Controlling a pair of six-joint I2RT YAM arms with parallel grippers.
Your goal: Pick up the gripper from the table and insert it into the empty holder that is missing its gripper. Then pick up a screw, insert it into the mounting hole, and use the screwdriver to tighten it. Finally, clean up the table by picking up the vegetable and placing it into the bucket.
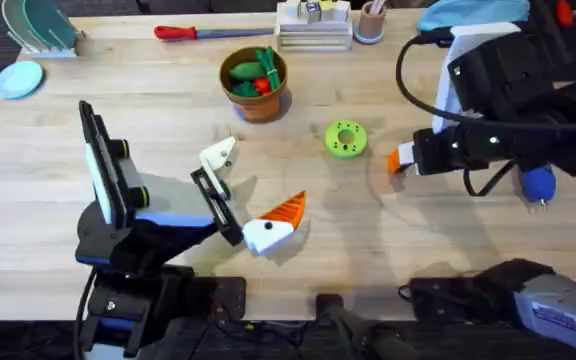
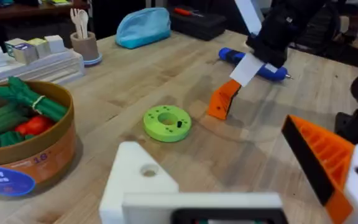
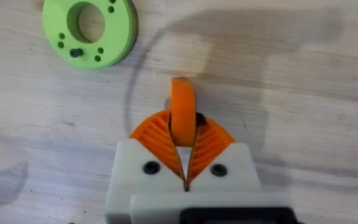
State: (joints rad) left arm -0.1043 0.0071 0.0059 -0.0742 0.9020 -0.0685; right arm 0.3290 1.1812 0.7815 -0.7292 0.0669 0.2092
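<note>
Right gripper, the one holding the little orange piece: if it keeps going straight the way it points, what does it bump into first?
Probably the lime-green ring. In the overhead view the right gripper, shut on the gripper, points left across the table, and the ring sits just ahead, slightly to one side. Depth is unclear, so it might pass beside it.

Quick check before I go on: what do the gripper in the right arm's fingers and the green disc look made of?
The gripper: orange, matte, likely plastic; no grooves visible on the side that shows. The green disc: lime plastic, probably printed, matte with drilled-looking holes. Both look rigid, though that's a guess.

The bucket (image 1: 255, 85) sits left of the ring-shaped disc (image 1: 345, 139), apart.
</note>
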